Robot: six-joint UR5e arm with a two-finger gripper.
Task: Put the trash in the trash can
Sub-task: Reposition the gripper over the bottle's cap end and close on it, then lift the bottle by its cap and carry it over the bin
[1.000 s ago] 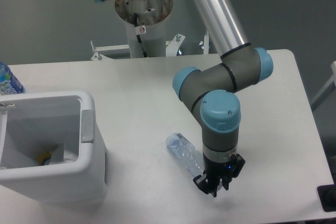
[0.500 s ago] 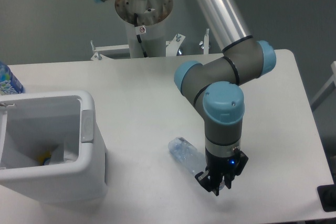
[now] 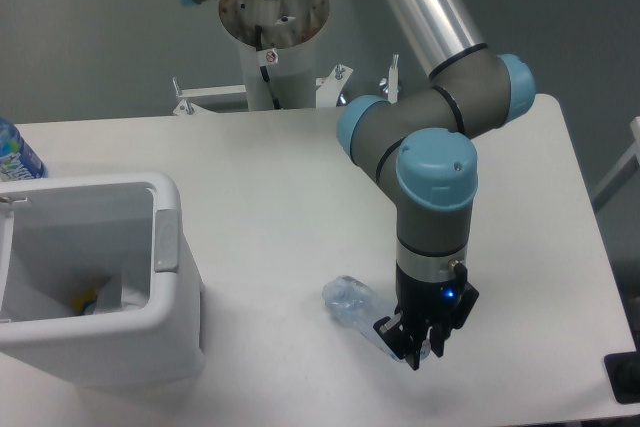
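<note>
The crushed clear bluish bottle [image 3: 353, 304] is held above the white table, right of the bin, with its far end pointing up-left. My gripper [image 3: 416, 345] points down over the bottle's near end, and its dark fingers are closed on that end. The trash can [image 3: 166, 238] is a white rectangular bin at the left, open at the top, well apart from the gripper. Something small, white and yellow [image 3: 95, 298] lies at the bin's bottom; I cannot tell whether it is the crumpled wrapper.
An upright bottle with a blue patterned label [image 3: 14, 153] stands at the far left edge behind the bin. The arm's base column [image 3: 272, 37] rises behind the table's back edge. The table's right edge [image 3: 590, 247] runs close to the arm.
The gripper and wrist have shifted slightly right and up. The bottle has moved down-right, its near end between the fingers.
</note>
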